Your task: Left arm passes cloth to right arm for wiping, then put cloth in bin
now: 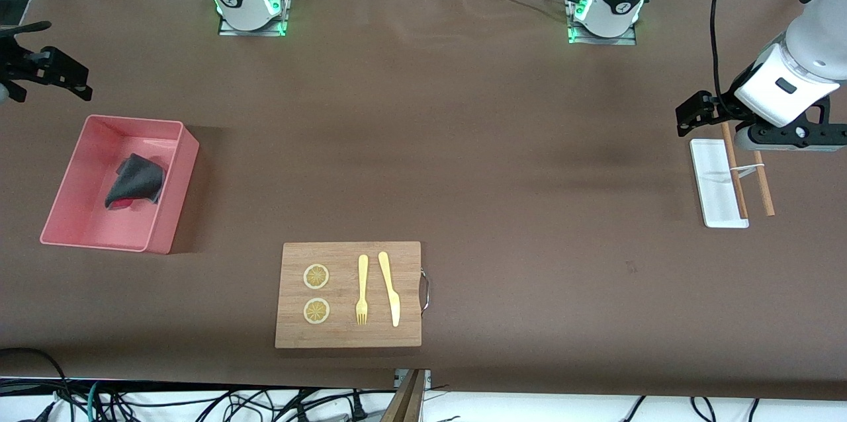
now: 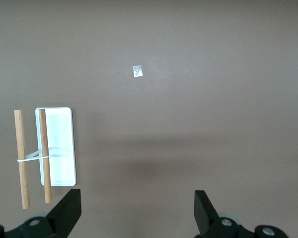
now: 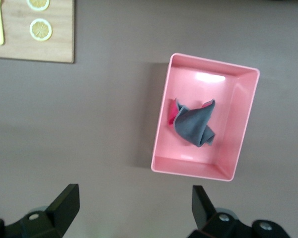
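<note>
The dark grey cloth point(image 1: 135, 180) lies crumpled inside the pink bin point(image 1: 177, 187) at the right arm's end of the table, with a bit of its pink face showing. In the right wrist view the cloth point(image 3: 193, 124) sits in the middle of the bin point(image 3: 233, 114). My right gripper point(image 1: 59, 75) hangs open and empty over the bare table beside the bin, its jaws point(image 3: 134, 196) wide apart. My left gripper point(image 1: 691, 114) is open and empty at the left arm's end, above the table next to a white tray; nothing is between its fingers point(image 2: 137, 198).
A wooden board point(image 1: 349, 294) with two lemon slices, a yellow fork and a knife lies near the front camera. The white tray point(image 1: 716, 184) carries one of two wooden sticks point(image 1: 734, 170) tied with a band. A small pale scrap point(image 2: 137, 71) lies on the brown tabletop.
</note>
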